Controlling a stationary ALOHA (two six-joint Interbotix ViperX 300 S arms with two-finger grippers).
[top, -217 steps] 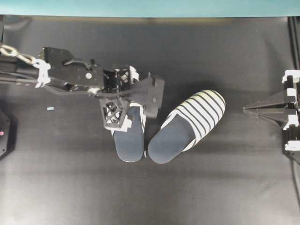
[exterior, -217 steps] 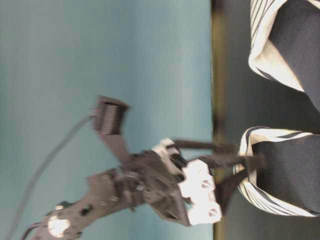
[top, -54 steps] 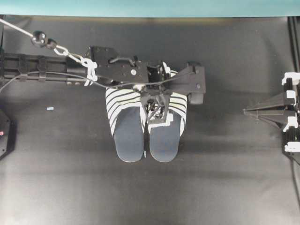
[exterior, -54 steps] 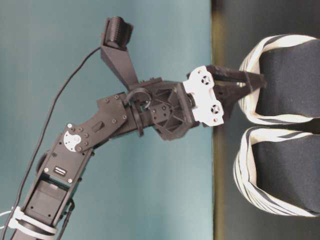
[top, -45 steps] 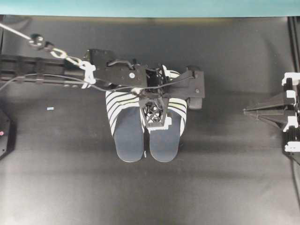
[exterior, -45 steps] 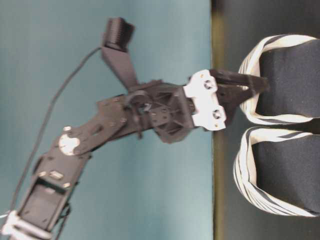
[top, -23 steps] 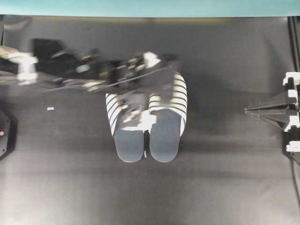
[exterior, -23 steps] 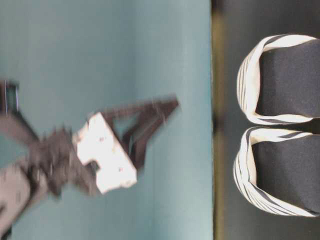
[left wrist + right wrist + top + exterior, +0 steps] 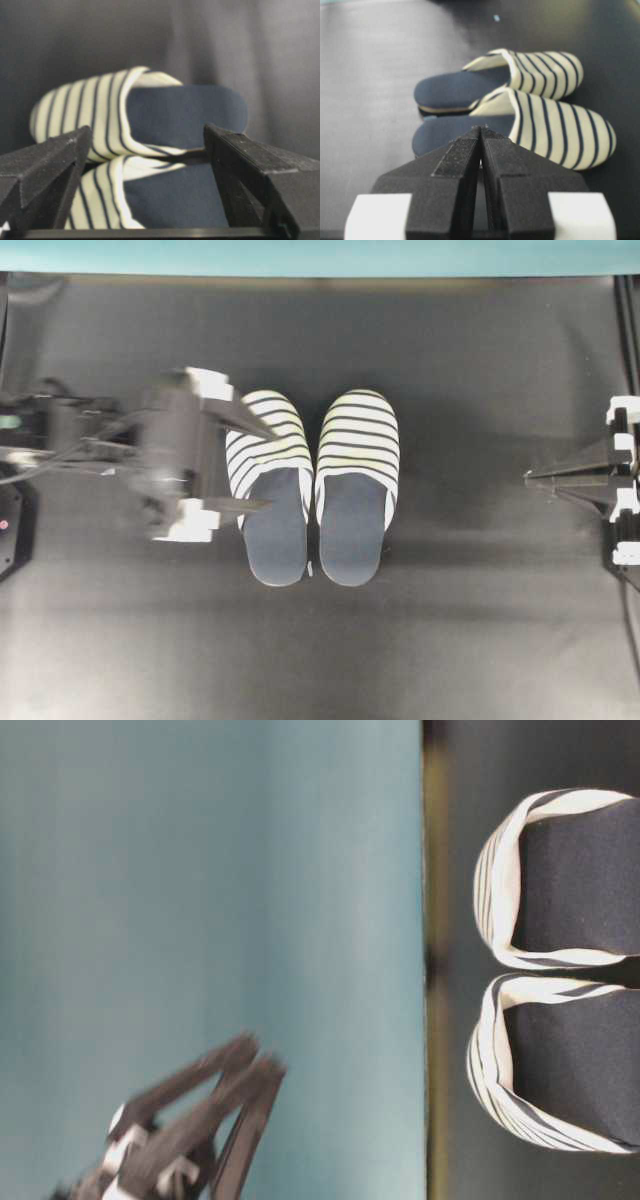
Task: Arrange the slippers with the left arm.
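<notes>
Slippers (image 9: pixel 312 490) now sit side by side at the overhead frame's centre, toes toward its top, since I've pulled my left gripper (image 9: pixel 245 462) off them to the left, jaws spread and empty, so the arranging looks finished.

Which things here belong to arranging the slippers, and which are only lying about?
Belong to the job:
- slippers, side by side on the mat
- left gripper, open, holding nothing

Only lying about:
- right gripper, shut, far from the slippers
- black mat
</notes>
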